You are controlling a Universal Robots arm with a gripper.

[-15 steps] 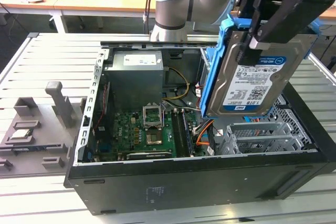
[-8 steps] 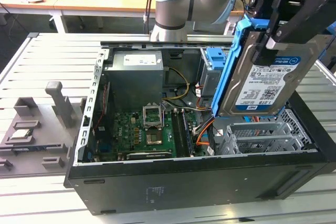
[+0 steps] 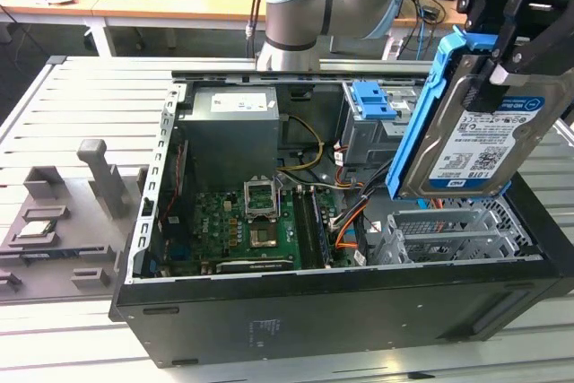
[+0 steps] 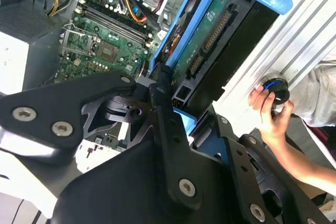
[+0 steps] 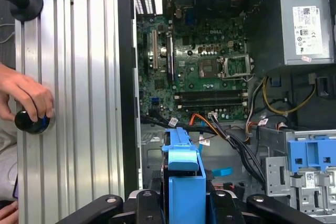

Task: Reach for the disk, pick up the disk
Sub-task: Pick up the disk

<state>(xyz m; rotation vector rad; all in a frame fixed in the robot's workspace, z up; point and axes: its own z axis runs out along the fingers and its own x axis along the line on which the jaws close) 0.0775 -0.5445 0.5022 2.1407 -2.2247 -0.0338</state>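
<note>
The disk (image 3: 484, 136) is a silver drive with a white-and-blue label and a blue side frame (image 3: 420, 123). It hangs tilted in the air above the open computer case (image 3: 332, 311), at the exterior view's right. My black gripper (image 3: 502, 67) comes down from above and is shut on the disk's upper end. In the second wrist view the disk's green circuit-board underside (image 4: 210, 40) shows between my fingers (image 4: 160, 85). The first wrist view has the disk edge-on, with its blue frame (image 5: 184, 169) held in my gripper (image 5: 184, 205).
Inside the case lie a motherboard (image 3: 256, 221), a grey power supply (image 3: 229, 132) and a drive cage with a blue latch piece (image 3: 372, 100). A person's hand (image 5: 26, 95) rests on a black knob (image 5: 31, 121) on the slatted table. Grey fixtures (image 3: 54, 213) stand at the exterior view's left.
</note>
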